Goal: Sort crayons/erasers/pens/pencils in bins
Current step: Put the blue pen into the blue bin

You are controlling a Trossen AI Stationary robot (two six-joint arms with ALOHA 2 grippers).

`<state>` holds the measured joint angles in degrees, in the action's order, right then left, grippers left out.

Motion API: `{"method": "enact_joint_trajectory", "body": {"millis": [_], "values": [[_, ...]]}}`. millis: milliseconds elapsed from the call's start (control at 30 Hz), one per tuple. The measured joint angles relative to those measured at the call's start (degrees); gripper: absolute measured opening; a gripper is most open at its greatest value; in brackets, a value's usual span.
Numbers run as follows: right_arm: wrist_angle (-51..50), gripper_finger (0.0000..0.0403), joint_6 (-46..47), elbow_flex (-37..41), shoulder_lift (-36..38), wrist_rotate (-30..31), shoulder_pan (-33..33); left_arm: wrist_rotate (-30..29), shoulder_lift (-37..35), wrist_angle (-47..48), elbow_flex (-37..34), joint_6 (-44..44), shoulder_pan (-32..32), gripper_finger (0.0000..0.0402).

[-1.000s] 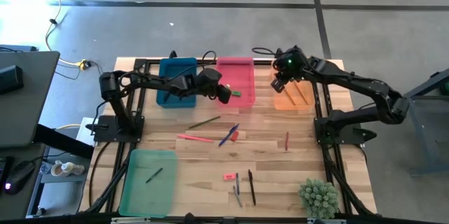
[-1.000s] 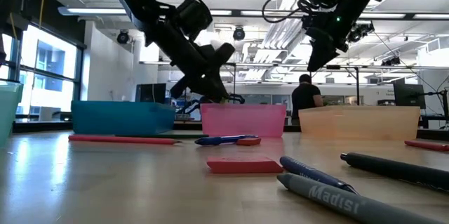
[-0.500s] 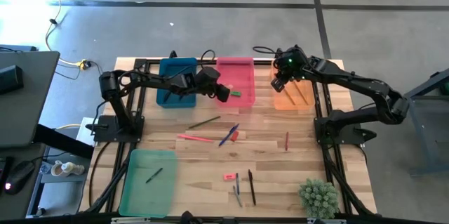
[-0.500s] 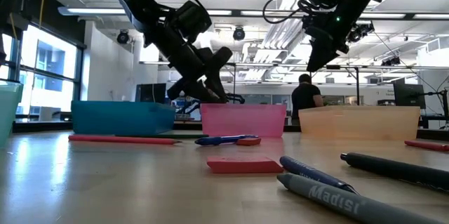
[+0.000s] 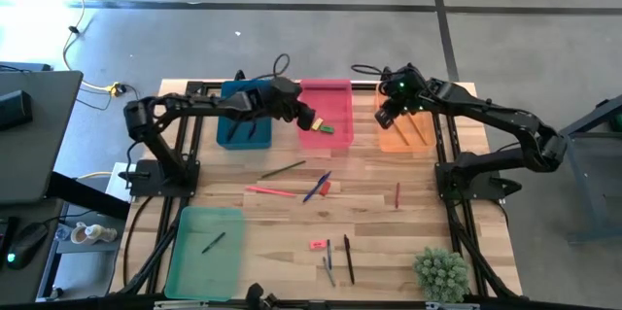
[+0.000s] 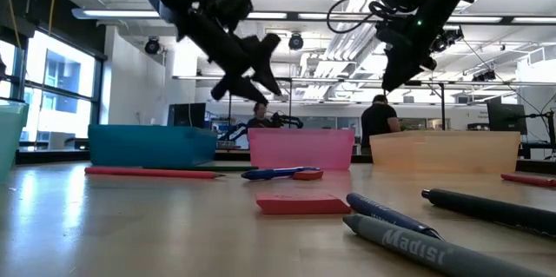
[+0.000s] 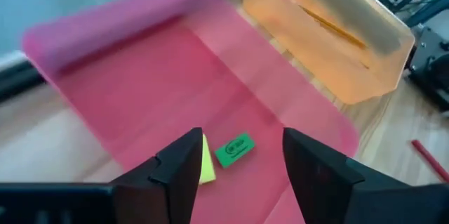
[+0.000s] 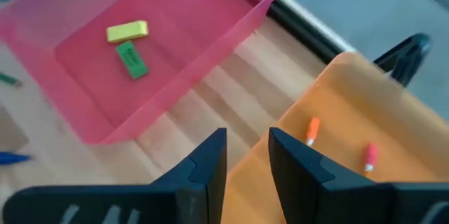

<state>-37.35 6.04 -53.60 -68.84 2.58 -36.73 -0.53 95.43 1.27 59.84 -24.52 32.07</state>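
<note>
My left gripper [image 7: 242, 138] hangs open over the pink bin [image 5: 326, 91], touching nothing. On the bin's floor below it lie a yellow eraser [image 7: 208, 164] and a green eraser [image 7: 233, 149], side by side. My right gripper [image 8: 247, 140] hovers above the near left part of the orange bin [image 5: 406, 135], open by a narrow gap with nothing in it. Pencils [image 8: 312, 127] lie inside that bin. On the table lie an olive pencil [image 5: 284, 169], a red-pink pencil [image 5: 270, 191], a blue pen [image 5: 316, 188], a pink eraser [image 5: 318, 244] and two dark pens [image 5: 348, 258].
The blue bin [image 5: 243, 114] stands left of the pink one. The light green bin [image 5: 204, 250] at the near left holds a dark stick [image 5: 213, 242]. A red crayon [image 5: 397, 194] lies toward the right and a small plant [image 5: 440, 273] stands at the near right corner.
My left gripper has opened and risen above the pink bin, drawing back a little toward the table's far left. My right arm has kept still.
</note>
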Motion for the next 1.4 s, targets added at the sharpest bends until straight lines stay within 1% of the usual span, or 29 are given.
{"method": "enact_joint_trajectory", "body": {"millis": [133,233,333,533,633,700,800,900,1000,1133,1233,1300,1400], "values": [[-0.08,0.0099,-0.02,0.00,0.00,-3.31,0.48,-0.34,-4.06,9.23,2.14,3.84,0.66,0.0172],[0.49,0.0099,-0.66,0.00,0.00,-4.67,2.18,-0.36,-7.58,16.30,3.59,7.21,0.67,0.0166],[2.07,0.0099,-0.86,0.00,0.00,-4.76,4.94,-0.37,-11.30,22.29,3.62,9.87,0.46,0.0163],[7.45,0.0098,0.42,0.00,0.00,-4.71,11.57,-0.37,-18.94,35.02,3.62,11.69,-0.96,0.0161],[11.30,0.0099,0.59,0.00,0.00,-4.02,14.92,-0.41,-21.95,40.89,3.62,11.40,-2.56,0.0161],[13.14,0.0099,0.86,-0.34,-0.02,-2.46,17.11,-1.50,-23.34,44.25,3.35,10.70,-4.32,0.0161],[12.92,0.0099,0.97,-3.81,-0.98,2.05,19.91,-5.19,-25.50,43.46,-0.87,9.30,-7.95,0.0161],[9.31,0.0099,-1.27,-9.00,-2.94,5.72,21.55,-6.44,-26.69,42.05,-5.38,6.42,-10.95,0.0161],[4.39,0.0099,-3.55,-14.69,-5.99,6.32,22.08,-6.23,-27.69,41.85,-8.50,3.25,-13.20,0.0161],[-4.04,0.0099,-8.30,-22.28,-11.48,4.59,22.18,-6.90,-28.96,41.96,-11.80,0.71,-16.05,0.0161],[-9.85,0.0099,-13.08,-26.69,-15.33,2.58,22.29,-7.94,-30.12,43.76,-13.16,-0.71,-17.47,0.0161],[-12.71,0.0099,-16.68,-28.30,-17.67,0.12,22.29,-8.43,-30.81,45.81,-13.65,-0.80,-17.86,0.0161],[-14.71,0.0099,-21.25,-28.59,-20.76,-3.68,22.49,-9.19,-31.95,49.10,-13.80,-0.82,-17.87,0.0161]]}}
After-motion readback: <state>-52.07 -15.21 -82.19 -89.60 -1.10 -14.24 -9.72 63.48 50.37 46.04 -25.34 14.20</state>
